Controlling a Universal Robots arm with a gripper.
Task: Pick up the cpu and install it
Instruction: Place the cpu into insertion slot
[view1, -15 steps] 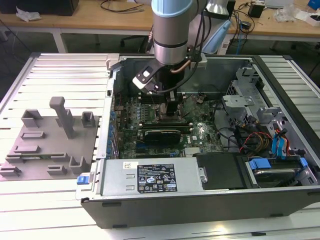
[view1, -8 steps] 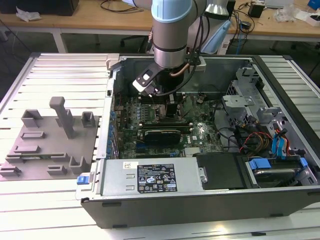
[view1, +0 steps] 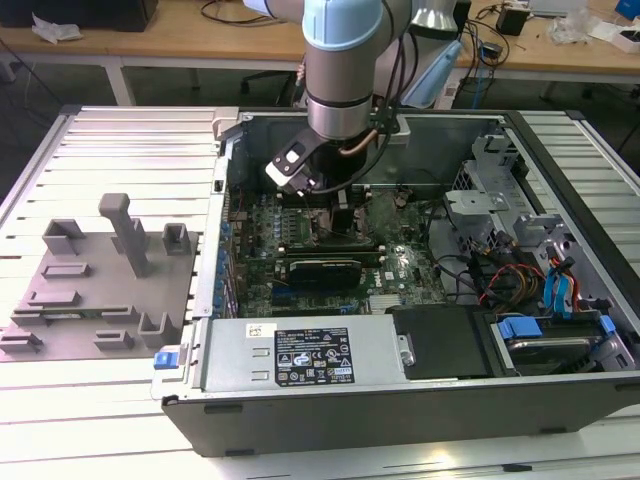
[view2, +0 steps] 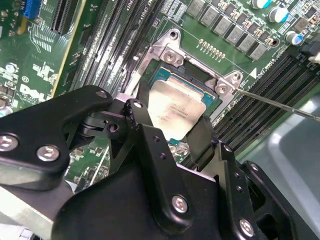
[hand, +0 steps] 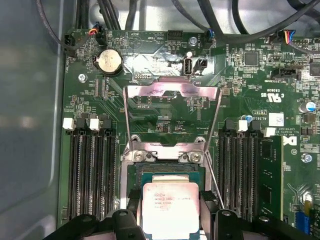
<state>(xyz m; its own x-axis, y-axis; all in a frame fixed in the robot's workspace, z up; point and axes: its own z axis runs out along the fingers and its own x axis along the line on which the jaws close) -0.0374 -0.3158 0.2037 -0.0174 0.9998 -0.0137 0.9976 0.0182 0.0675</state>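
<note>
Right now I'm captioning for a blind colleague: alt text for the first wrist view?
The silver-topped cpu is held between two black fingers over the open socket on a green motherboard, its metal load frame flipped back.

Place: a robot lab or workshop.
Table: ribbed silver metal worktop.
On it: open black computer case, big pale-blue robot arm.
Behind: long wooden desks with loose black cables.
</note>
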